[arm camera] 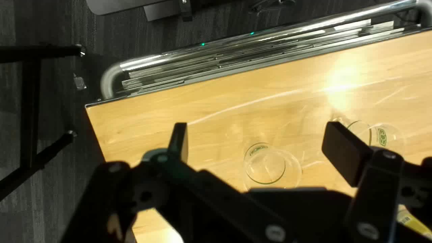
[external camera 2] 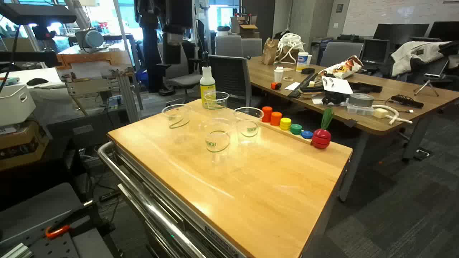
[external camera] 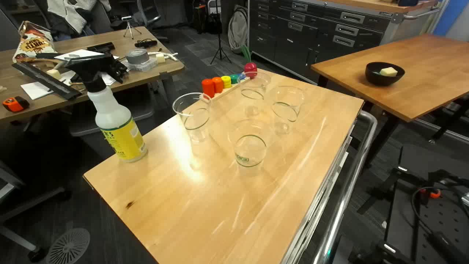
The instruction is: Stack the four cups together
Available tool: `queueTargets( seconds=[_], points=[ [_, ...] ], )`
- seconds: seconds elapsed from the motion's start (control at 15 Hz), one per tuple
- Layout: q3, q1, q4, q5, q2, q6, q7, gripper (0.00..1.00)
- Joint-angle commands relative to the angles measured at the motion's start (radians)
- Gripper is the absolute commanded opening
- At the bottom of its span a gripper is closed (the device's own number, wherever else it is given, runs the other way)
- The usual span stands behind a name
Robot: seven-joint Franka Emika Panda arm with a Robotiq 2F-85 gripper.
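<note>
We see the pincer [arm camera: 255, 146] pointing downward, spread and empty. In an exterior view, four cups [external camera: 251, 148] stand on the worktop [external camera: 205, 209], right of the spray bottle [external camera: 119, 126]; the black bowl [external camera: 375, 78] shows only there.

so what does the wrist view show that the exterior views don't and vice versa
Only the wrist view: the gripper close up, its fingers spread apart.
Only the exterior views: all four cups clearly, the row of coloured blocks and the red toy with green leaves.
Shared: the wooden tabletop, its metal rail, at least two cups and the spray bottle, partly visible in the wrist view.
</note>
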Motion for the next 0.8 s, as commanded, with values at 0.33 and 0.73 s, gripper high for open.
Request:
queueTargets(
  seconds=[0.33, 0.73],
  points=[
    [0.0, 0.0, 0.018, 0.0, -0.002, 0.0, 0.0, 1.0],
    [-0.014, -0.01, 0.04, 0.002, 0.051, 0.038, 0.008, 1.0]
  ],
)
